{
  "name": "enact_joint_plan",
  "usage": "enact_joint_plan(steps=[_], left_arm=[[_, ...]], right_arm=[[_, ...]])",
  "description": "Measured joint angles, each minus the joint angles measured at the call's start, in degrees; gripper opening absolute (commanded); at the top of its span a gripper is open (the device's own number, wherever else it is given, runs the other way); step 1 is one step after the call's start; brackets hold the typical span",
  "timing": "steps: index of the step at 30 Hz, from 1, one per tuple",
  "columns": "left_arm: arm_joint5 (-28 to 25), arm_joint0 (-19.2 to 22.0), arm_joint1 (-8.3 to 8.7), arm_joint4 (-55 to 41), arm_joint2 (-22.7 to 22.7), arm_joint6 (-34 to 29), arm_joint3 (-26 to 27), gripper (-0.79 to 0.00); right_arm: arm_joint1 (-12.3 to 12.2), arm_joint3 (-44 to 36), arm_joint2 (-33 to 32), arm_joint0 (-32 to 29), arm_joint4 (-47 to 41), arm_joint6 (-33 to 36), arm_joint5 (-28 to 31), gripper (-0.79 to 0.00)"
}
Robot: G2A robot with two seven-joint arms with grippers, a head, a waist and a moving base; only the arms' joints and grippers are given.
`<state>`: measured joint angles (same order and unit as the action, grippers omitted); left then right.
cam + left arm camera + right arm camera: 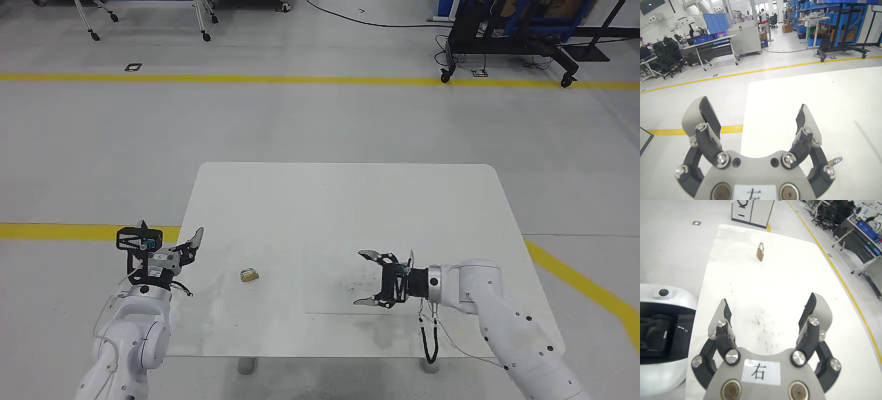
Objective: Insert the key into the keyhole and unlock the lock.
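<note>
- The padlock point(249, 274), with a brass body and a silver shackle, lies flat on the white table point(350, 200), in the near-left part of the top as the top view shows it.
- In the right wrist view the lock's shackle end points away from that camera, and nothing touches the lock.
- In the left wrist view, a bit of the shackle and brass body peeks out from behind the linkage of the left gripper's table-side finger.
- A thin dark sliver point(757, 319) sits on the table among faint scuff marks, seen between the right gripper's fingers. It is too small to tell whether it is the key.
- The right gripper point(360, 278) hovers over the near-right part of the table, well apart from the padlock and aimed toward it. Its fingers are spread wide and hold nothing.
- The left gripper point(753, 109) sits at the table's near-left edge, one finger over the floor and the other over the tabletop. Its jaws are spread and empty, and the padlock lies near it on the table side.
- A yellow line point(300, 78) runs across the grey floor beyond the table.
</note>
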<state>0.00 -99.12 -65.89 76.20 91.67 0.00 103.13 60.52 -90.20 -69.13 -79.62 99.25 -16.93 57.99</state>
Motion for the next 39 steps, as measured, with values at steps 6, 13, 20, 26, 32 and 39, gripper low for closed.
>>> enact_joint_plan(steps=[6,13,20,26,32,39], left_arm=[[0.00,0.00,0.00,0.00,0.00,0.00,0.00,0.000],[0.00,0.00,0.00,0.00,0.00,0.00,0.00,0.000],[0.00,0.00,0.00,0.00,0.00,0.00,0.00,0.000],[0.00,0.00,0.00,0.00,0.00,0.00,0.00,0.000],[0.00,0.00,0.00,0.00,0.00,0.00,0.00,0.000],[0.00,0.00,0.00,0.00,0.00,0.00,0.00,0.000]], right_arm=[[-2.05,6.94,9.98,8.78,8.11,-3.98,0.01,-0.471],[-3.34,12.92,18.79,16.38,9.96,-6.15,0.01,-0.489],[-3.77,15.51,25.48,21.04,8.06,-7.23,0.01,-0.585],[-3.51,17.41,29.79,24.14,5.46,-6.14,0.01,-0.785],[-4.19,19.28,33.21,26.89,5.51,-10.49,0.01,-0.785],[-5.46,18.81,31.48,26.49,5.41,-11.86,-0.17,-0.520]])
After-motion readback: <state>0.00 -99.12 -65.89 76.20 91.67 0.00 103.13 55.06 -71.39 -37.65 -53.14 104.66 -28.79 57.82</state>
